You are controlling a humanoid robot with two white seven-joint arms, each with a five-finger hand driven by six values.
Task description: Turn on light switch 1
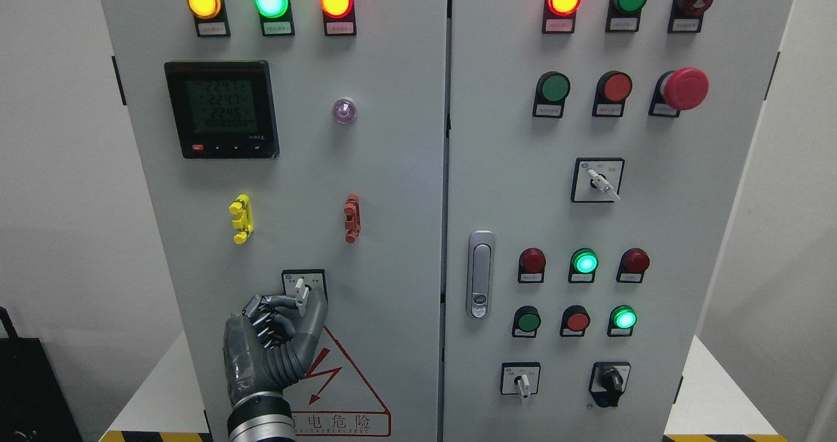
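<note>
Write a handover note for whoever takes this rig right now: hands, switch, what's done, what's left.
Left hand: raised at the lower left door, fingers curled around the white handle of the rotary switch, thumb on its right side.
Right hand: not in view.
Switch: sits just above the warning triangle, below the yellow clip and red clip. Handle points roughly straight up.
Done: hand has reached and closed on the handle.
Left: judging by the upright handle, the turn does not look made yet. Probably twist it, confirm the position, then let go and withdraw.
</note>
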